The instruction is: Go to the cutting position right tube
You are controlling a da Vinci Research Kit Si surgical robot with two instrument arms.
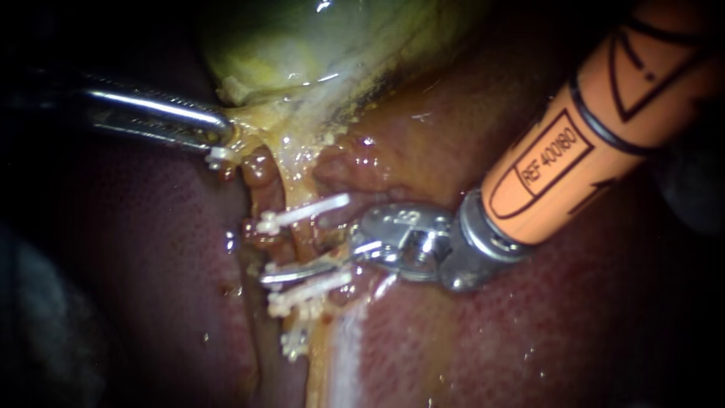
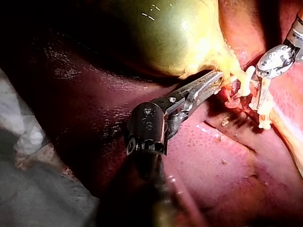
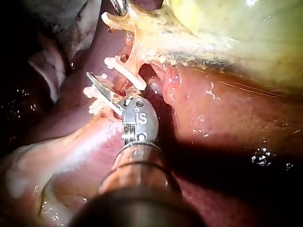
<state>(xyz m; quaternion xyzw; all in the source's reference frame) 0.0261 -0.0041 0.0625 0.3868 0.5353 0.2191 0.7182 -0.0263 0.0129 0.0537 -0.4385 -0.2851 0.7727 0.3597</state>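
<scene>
My right instrument (image 1: pixel 302 264), on an orange shaft from the upper right, lies across a clipped tube (image 1: pixel 291 242) below the gallbladder (image 1: pixel 325 45). Its blades stand open: one long blade shows over the tube between the white clips, the other goes behind the tissue. One clip (image 1: pixel 302 211) sits above the blade and another clip (image 1: pixel 310 291) just below it. My left instrument (image 1: pixel 219 140) comes in from the left, jaws shut on yellowish tissue at the gallbladder's neck. The right wrist view shows the blade (image 3: pixel 102 90) beside a clip (image 3: pixel 125 73). The left wrist view shows the left jaws (image 2: pixel 215 80) holding that neck.
Dark red liver (image 1: pixel 529 332) lies around and under the tubes. A further white clip (image 1: pixel 294 344) sits lower on the pale strand. Grey cloth (image 2: pixel 28 189) lies beside the liver in the left wrist view.
</scene>
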